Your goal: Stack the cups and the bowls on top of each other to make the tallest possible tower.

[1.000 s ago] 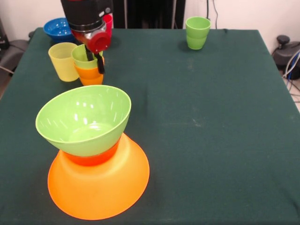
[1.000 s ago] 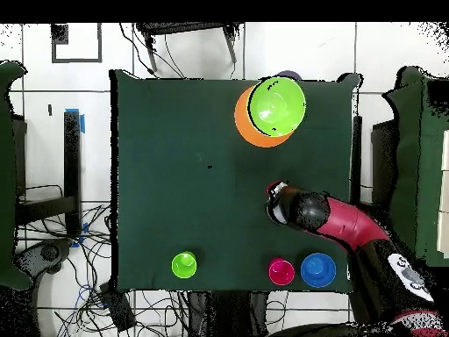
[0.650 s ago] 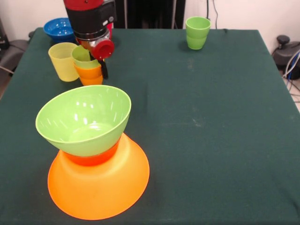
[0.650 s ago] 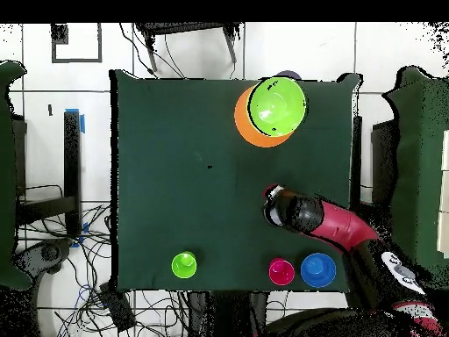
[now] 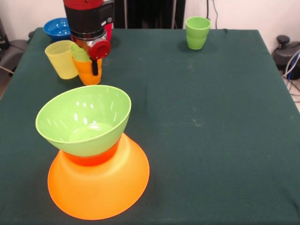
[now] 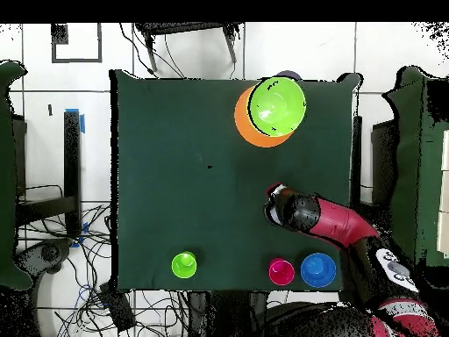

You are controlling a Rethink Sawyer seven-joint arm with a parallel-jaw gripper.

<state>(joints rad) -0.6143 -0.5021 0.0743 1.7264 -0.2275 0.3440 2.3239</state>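
We see a dark green table (image 5: 211, 140) with the tower (image 5: 91, 154) at its near left corner in the front view. The tower's base is the very large orange bowl (image 5: 101, 192), turned upside down. A small orange-red bowl (image 5: 93, 158) sits on it, and the lime green bowl (image 5: 82, 119) rests upright on that, tilted a little to one side. From overhead the green bowl (image 6: 277, 106) covers most of the orange one (image 6: 243, 118).

Next in size is the red and black arm (image 5: 89, 18), which comes down over the far left part of the table. Its gripper (image 5: 93, 63) hangs at a stack of two cups: a lime green cup (image 5: 78, 50) nested in an orange cup (image 5: 89, 72). One dark finger (image 5: 95, 67) lies against the front of the orange cup; we cannot tell whether the hand is spread or pinching the stack.

A yellow cup (image 5: 61, 58) stands just beside that stack, touching or nearly so. The blue bowl (image 5: 57, 28) sits at the far left corner, with a red cup (image 6: 281, 271) near it, mostly hidden behind the arm from the front. One green cup stands well apart at the far right.
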